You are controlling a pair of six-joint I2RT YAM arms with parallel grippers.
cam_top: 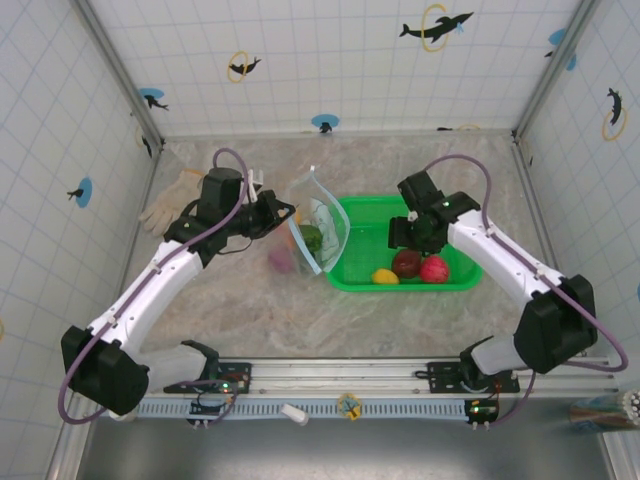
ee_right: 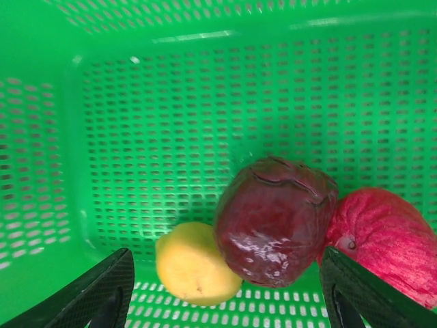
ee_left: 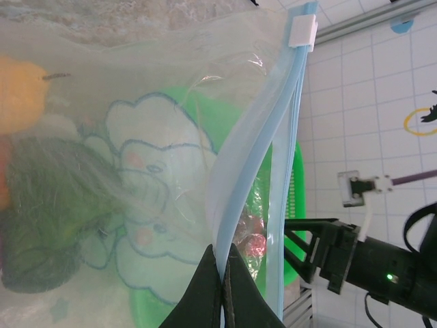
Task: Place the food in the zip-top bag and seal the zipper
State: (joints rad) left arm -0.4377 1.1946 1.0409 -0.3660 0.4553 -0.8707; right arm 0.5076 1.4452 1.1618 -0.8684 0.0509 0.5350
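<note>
Clear plastic with a pale blue print, the zip-top bag (cam_top: 318, 235) hangs upright between the two arms, just left of the green basket (cam_top: 455, 282). The left gripper (ee_left: 224, 263) is fully closed and pinches one lip of the zipper (ee_left: 256, 171) at the bag's mouth. The two lips stand apart, so the mouth is open.

Through the film, a dark green piece (ee_left: 48, 205) and an orange piece (ee_left: 20, 89) sit inside the bag. A magenta piece (cam_top: 281, 260) lies near the bag's lower corner; whether it is inside cannot be determined.

The right gripper (ee_right: 227, 256) hovers over the basket with jaws spread wide and nothing held. Below it lie a yellow piece (ee_right: 191, 263), a dark brown piece (ee_right: 273, 219) and a red piece (ee_right: 382, 239), touching one another.

Assessment: loading is partly done. At least three pieces are not yet bagged, and the zipper is not yet sealed.
</note>
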